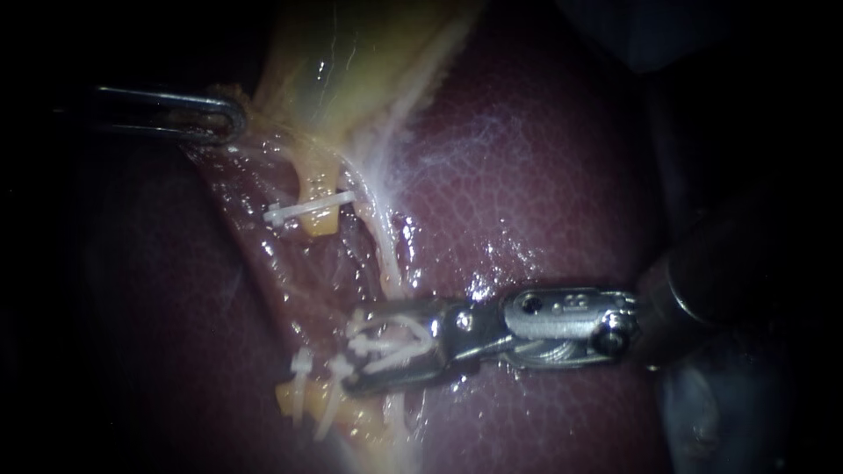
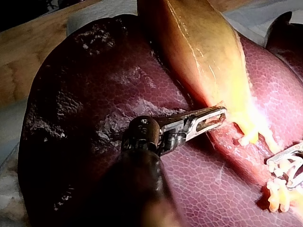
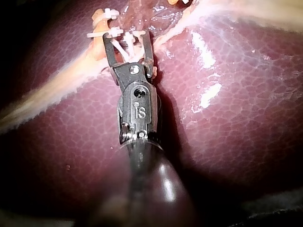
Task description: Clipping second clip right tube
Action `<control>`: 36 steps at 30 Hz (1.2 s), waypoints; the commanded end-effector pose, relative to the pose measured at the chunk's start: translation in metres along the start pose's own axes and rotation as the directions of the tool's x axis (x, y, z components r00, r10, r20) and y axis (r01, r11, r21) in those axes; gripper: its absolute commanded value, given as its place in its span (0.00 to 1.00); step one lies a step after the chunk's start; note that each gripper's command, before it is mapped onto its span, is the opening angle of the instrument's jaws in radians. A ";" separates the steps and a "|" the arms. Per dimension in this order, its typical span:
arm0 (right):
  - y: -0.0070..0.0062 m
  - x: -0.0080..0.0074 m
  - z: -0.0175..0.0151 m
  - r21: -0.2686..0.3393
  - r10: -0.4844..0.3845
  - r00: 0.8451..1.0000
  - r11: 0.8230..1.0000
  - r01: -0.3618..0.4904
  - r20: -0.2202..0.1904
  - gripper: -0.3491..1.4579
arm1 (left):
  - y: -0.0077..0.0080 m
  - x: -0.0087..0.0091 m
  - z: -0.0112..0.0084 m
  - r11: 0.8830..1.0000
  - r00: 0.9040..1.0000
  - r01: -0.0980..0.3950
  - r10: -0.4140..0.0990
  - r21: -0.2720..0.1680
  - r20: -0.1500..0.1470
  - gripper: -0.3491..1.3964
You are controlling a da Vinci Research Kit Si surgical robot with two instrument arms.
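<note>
Right instrument point(image 1: 356, 349) is closest, jaws holding a white clip point(image 1: 386, 342) astride the tube point(image 1: 389, 263), ready to squeeze. Left instrument point(image 1: 230, 118) is clamped on the gallbladder point(image 1: 351, 70) edge, I'd guess to pull it taut.

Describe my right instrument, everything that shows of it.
The right instrument comes in from the right: dark shaft, shiny metal wrist with pins, two slim metal jaws. They stand apart, holding a white clip between them astride a pale tube. It lies low over the liver; another clip sits just past its tips.
</note>
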 end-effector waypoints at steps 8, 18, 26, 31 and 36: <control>-0.0012 0.0025 -0.0024 0.015 0.014 1.000 1.000 -0.014 -0.009 0.46 | 0.0000 0.0001 0.0000 1.000 1.000 0.000 0.000 0.000 0.000 0.00; -0.0014 0.0034 -0.0073 0.020 0.091 0.995 0.996 -0.090 -0.031 0.46 | 0.0001 0.0001 0.0000 1.000 1.000 0.000 0.000 0.000 0.000 0.00; 0.0014 0.0013 -0.0068 0.016 0.148 0.988 0.989 -0.148 -0.032 0.46 | 0.0001 0.0001 0.0000 1.000 1.000 0.000 0.000 0.001 0.000 0.00; 0.0033 0.0000 -0.0057 0.009 0.194 0.980 0.981 -0.194 -0.035 0.46 | 0.0001 0.0001 0.0000 1.000 1.000 0.000 0.000 0.000 0.000 0.00; 0.0043 -0.0008 -0.0039 0.016 0.223 0.974 0.975 -0.223 -0.033 0.46 | 0.0001 0.0001 0.0000 1.000 1.000 -0.001 0.001 0.000 0.000 0.00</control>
